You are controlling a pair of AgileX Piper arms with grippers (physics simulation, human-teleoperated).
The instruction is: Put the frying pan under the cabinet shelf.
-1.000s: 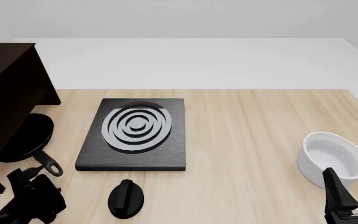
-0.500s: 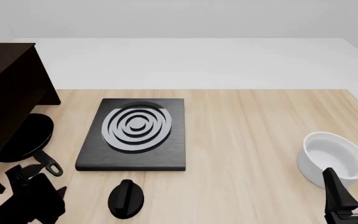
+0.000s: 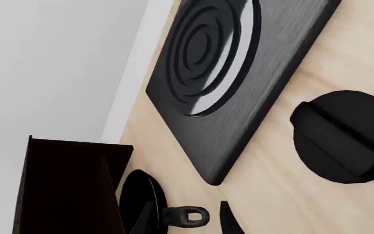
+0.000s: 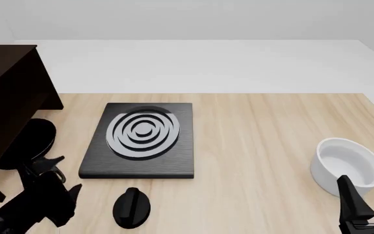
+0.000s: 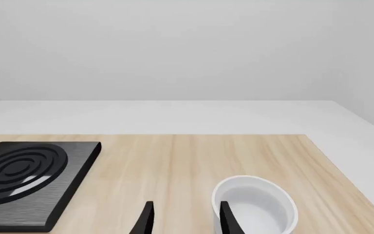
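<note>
Black frying pan (image 4: 32, 141) on the table's left edge, tucked partly beneath the dark cabinet shelf (image 4: 8, 92), looped handle poking out toward the left gripper (image 4: 52, 171), its opening unclear, holding nothing, right gripper (image 5: 183, 218) parted and empty beside a white bowl (image 4: 346, 165).

One frying pan (image 4: 28, 144), one cabinet shelf (image 4: 5, 107), one stove (image 4: 141, 141), one knob (image 4: 132, 207), one bowl (image 4: 346, 165).

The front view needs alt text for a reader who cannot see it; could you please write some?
The frying pan lies on the wooden table, tucked partly under the dark cabinet shelf at far left, with the left gripper just before its handle. A black square stove sits mid-table, a round black knob nearer, and a white bowl beyond the right gripper.
</note>
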